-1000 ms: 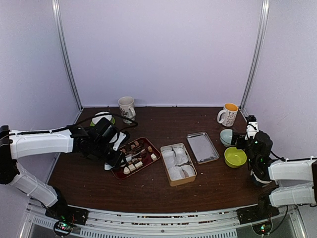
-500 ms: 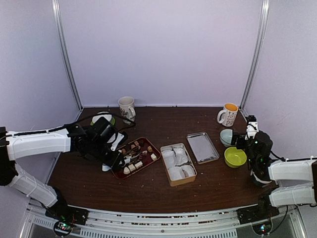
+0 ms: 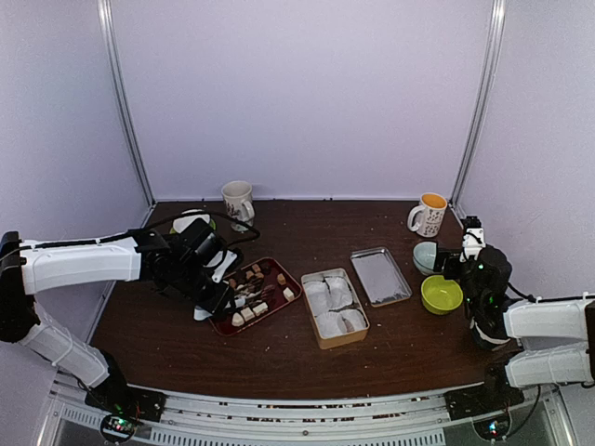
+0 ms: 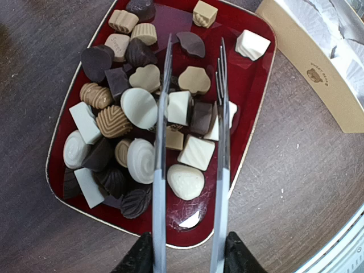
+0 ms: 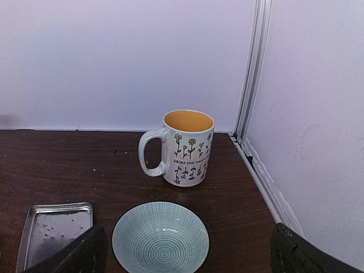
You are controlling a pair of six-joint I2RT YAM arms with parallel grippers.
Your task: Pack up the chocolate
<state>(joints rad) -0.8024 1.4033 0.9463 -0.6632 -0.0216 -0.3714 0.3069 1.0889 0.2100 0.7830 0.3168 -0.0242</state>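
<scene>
The chocolate, a heap of white, cream and brown pieces, lies in a red tray left of centre on the table. My left gripper is shut on silver tongs. Their two arms stand apart over the tray, with a white square piece and a brown one between them. No piece is lifted. From above, the left gripper is at the tray's left edge. My right gripper is open and empty, far right.
A cardboard box lined with white paper cups stands right of the tray, with a silver lid beside it. A teal bowl, a green bowl and an orange-lined mug are at the right. Another mug stands at the back left.
The left arm with the tongs has shifted slightly over the tray and back. The right arm has not moved.
</scene>
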